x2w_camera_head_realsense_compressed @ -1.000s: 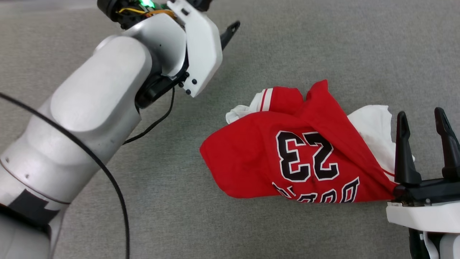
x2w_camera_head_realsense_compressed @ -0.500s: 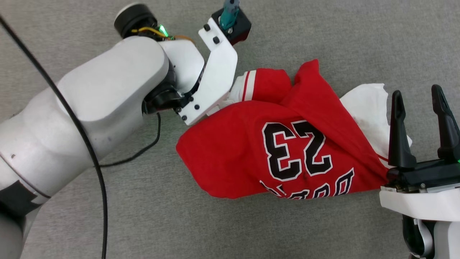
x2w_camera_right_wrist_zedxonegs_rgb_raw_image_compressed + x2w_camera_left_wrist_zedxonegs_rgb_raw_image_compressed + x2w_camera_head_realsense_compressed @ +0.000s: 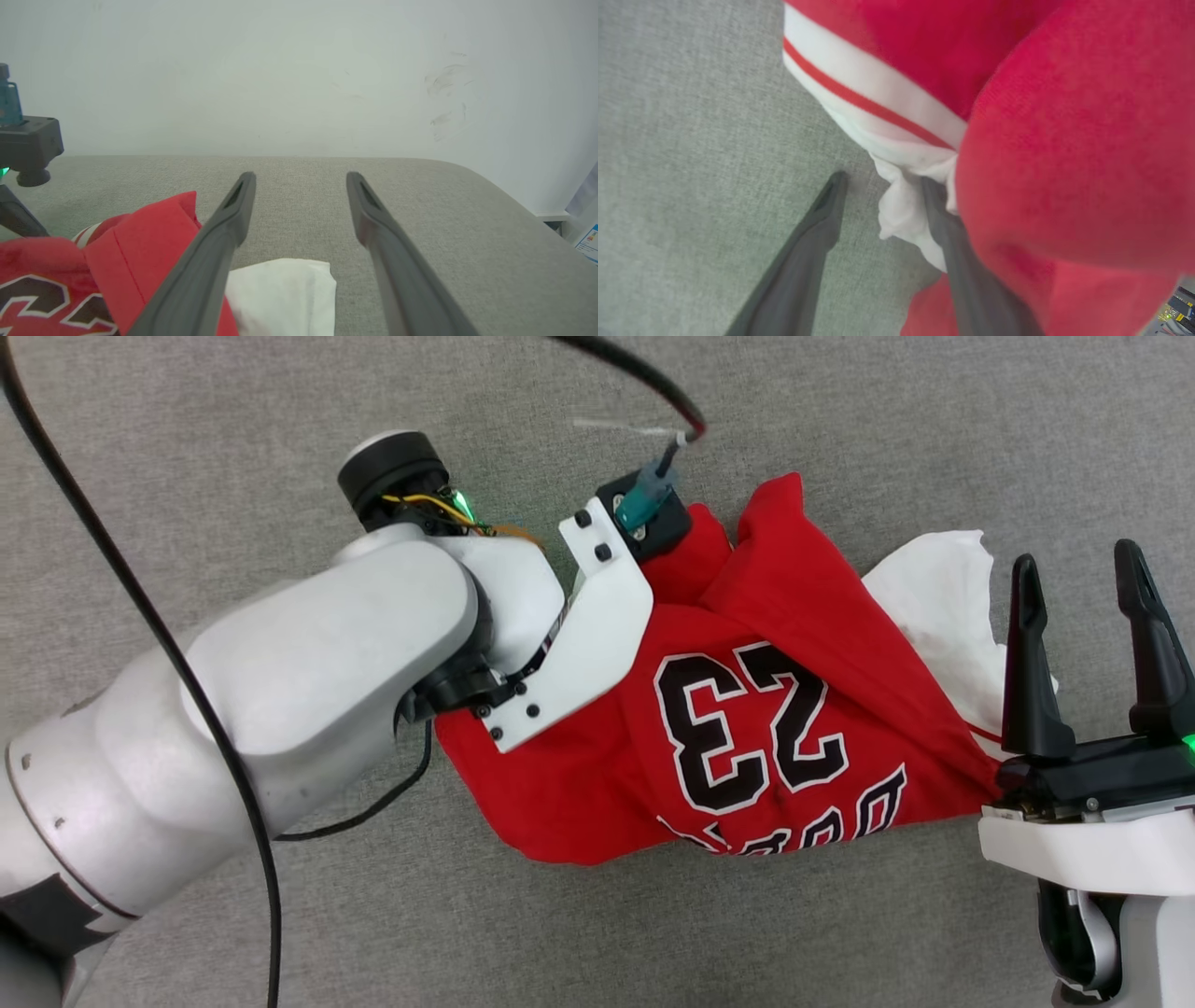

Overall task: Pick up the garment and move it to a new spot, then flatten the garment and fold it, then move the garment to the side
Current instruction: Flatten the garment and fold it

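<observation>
Since a second ago, the left arm (image 3: 308,681) has swung from the upper left of the head view over the garment (image 3: 803,616), and its white wrist plate now covers the jersey's upper left part. The whole head view has shifted as well, so the jersey sits a little higher and further left in the frame.

The garment lies crumpled on the grey fabric surface (image 3: 840,411), in the middle and right of the head view. The black, white-edged number 23 (image 3: 738,728) reads upside down, and part of the lettering runs along the lower edge. A flap of white lining (image 3: 943,597) spreads out at the jersey's upper right.

In the left wrist view, the left gripper (image 3: 882,182) has its fingers apart. One tip rests on the bare grey surface, while the other is at the edge of the red cloth. A bunch of white lining (image 3: 901,210) sits between them, not pinched, and the white and red striped trim (image 3: 873,98) is just above.

The right gripper (image 3: 1075,555) stands at the right edge of the head view with its jaws wide and nothing between them. Its fingers point up the frame, just beside the white flap. The right wrist view shows a pale wall (image 3: 299,70) behind the surface.

A black cable (image 3: 140,607) curves across the left arm.
</observation>
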